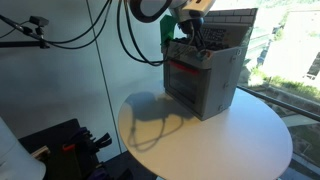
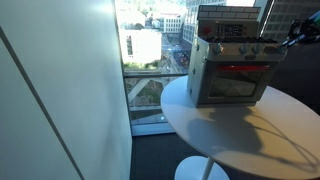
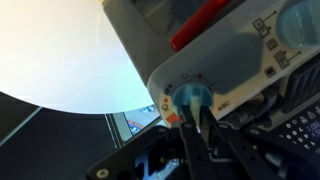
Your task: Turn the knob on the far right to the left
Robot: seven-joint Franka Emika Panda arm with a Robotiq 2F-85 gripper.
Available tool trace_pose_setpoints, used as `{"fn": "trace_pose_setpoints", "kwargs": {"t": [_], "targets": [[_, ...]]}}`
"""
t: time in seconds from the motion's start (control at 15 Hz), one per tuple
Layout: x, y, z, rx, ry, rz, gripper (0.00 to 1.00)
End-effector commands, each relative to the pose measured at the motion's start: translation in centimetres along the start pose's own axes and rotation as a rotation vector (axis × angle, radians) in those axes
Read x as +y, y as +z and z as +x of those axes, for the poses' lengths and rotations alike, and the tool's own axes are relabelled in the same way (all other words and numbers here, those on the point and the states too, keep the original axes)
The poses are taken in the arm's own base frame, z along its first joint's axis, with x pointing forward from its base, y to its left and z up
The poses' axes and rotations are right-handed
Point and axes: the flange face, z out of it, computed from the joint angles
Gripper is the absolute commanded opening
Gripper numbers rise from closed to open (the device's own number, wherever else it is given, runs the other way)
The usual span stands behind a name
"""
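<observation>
A grey toy oven stands on a round white table; it also shows in an exterior view. In the wrist view the pale blue knob sits at the end of the oven's control panel. My gripper has its two dark fingers pressed close together on the knob's raised ridge. In an exterior view the gripper is at the oven's right front corner. In an exterior view the gripper is at the oven's top front edge, where the knob shows at the fingertips.
The oven's red door handle lies below the panel, and another blue knob is further along it. The table edge is near. A tall window is close behind the table. Black cables hang from the arm.
</observation>
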Motion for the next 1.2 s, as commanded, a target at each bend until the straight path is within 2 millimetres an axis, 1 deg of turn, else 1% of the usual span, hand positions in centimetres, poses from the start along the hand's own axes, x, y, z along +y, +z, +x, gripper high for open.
{"fn": "trace_pose_setpoints", "kwargs": {"t": [0.0,0.73,1.0,1.07,1.13], "targets": [[0.4,-0.9,-0.2,-0.032,-0.077,-0.037,0.05],[-0.6,-2.7,-0.3,-0.071,-0.333,-0.154,0.05],[-0.9,-2.9,-0.3,-0.077,-0.378,-0.171,0.05],[-1.0,-2.9,-0.4,-0.084,-0.377,-0.169,0.23],[-1.0,-3.0,-0.4,-0.087,-0.376,-0.168,0.39]]}}
